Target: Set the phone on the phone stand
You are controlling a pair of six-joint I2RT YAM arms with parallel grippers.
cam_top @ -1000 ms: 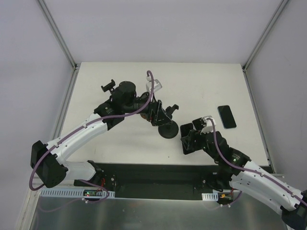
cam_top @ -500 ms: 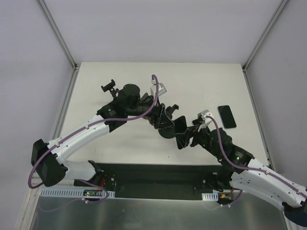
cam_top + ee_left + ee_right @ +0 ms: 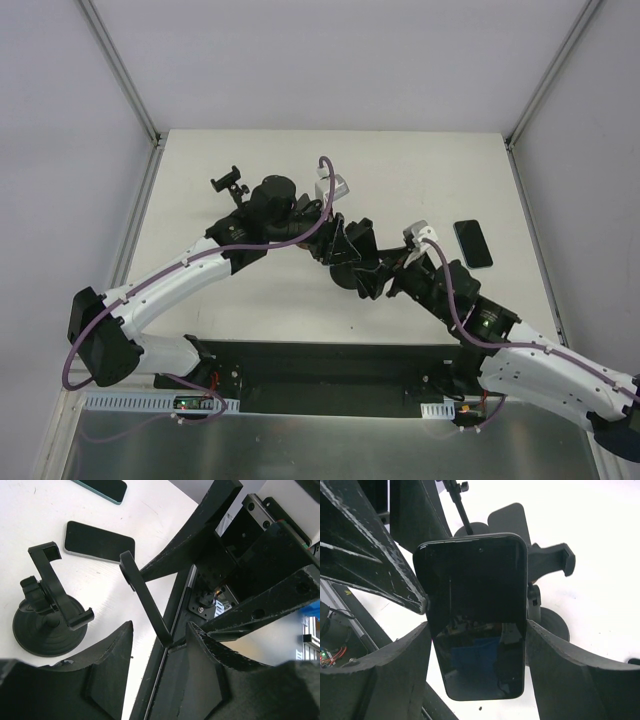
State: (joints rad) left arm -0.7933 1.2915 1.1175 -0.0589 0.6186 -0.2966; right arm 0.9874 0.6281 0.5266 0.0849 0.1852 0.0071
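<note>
At mid-table, your two arms meet over the stand (image 3: 547, 562), which from above is a dark knot of fingers and cable on the white table (image 3: 420, 180). Your right gripper (image 3: 477, 630) has the phone (image 3: 475, 590) pinched across its width, one finger pressed to each long side. The dark screen is turned toward the wrist camera and the top end points away from the wrist. The phone is held up off the table, just in front of the stand and not seated in it. The stand's clamp arm juts out past the phone's right edge, and its round base shows below that with bare table beside it. Your left gripper (image 3: 160, 632) faces in from the opposite side with its jaws part-way apart. In its own wrist view a thin dark edge runs up between its two fingers, and white table shows between that edge and one finger, so it grips nothing you can see. Whether that edge belongs to the phone you cannot tell from that view. From the right wrist, one left finger reaches the phone's left side near its upper half, but contact there is too close to call. A spare phone (image 3: 473, 243) lies flat near the table's right side, apart from the arms. A second stand (image 3: 228, 184) sits toward the far left, just beside the left arm.
</note>
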